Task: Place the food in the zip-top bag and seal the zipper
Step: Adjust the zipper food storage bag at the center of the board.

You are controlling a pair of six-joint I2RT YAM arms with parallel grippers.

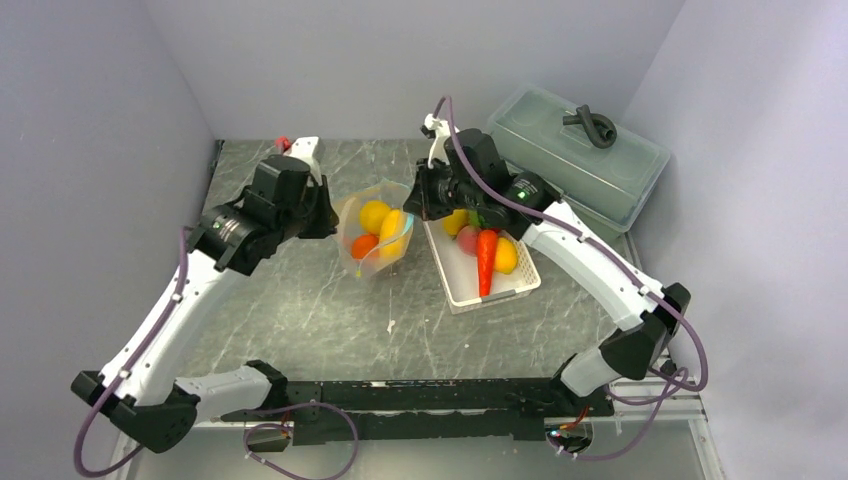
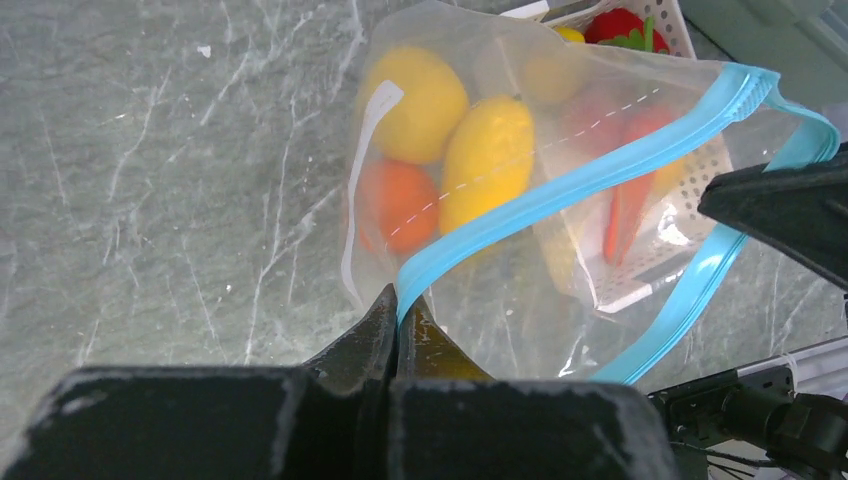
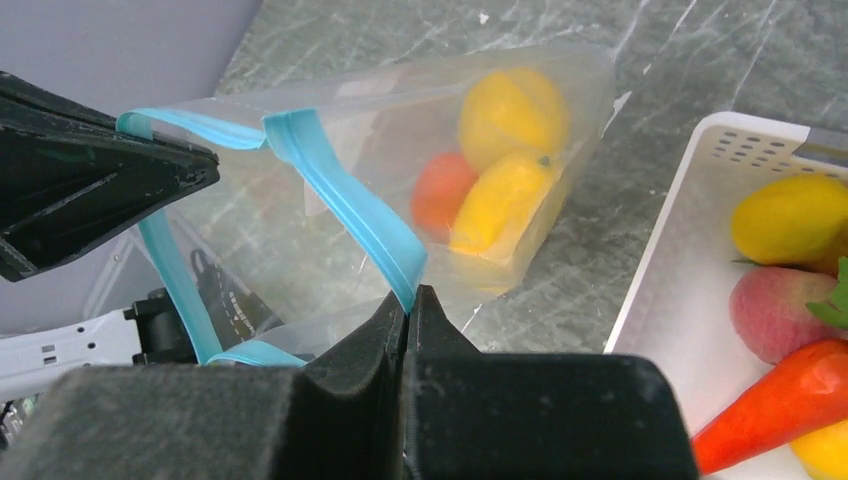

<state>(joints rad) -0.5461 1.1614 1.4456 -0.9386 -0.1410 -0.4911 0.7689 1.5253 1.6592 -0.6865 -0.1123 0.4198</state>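
The clear zip-top bag (image 1: 377, 232) hangs between my two grippers, its mouth held open. Inside lie two yellow lemons (image 2: 487, 160) and an orange (image 2: 398, 203). My left gripper (image 2: 400, 300) is shut on the teal zipper (image 2: 570, 180) at one side of the mouth. My right gripper (image 3: 408, 296) is shut on the zipper (image 3: 345, 200) at the other side. The white basket (image 1: 455, 272) to the right holds the orange carrot (image 1: 486, 260), a pinkish peach (image 3: 778, 312), a lemon (image 3: 792, 218) and a strawberry (image 2: 618, 24).
A large grey-green lidded box (image 1: 580, 155) with a dark handle stands at the back right, behind the basket. Grey walls close the table on the left, back and right. The marbled tabletop (image 1: 320, 320) stretches in front of the bag.
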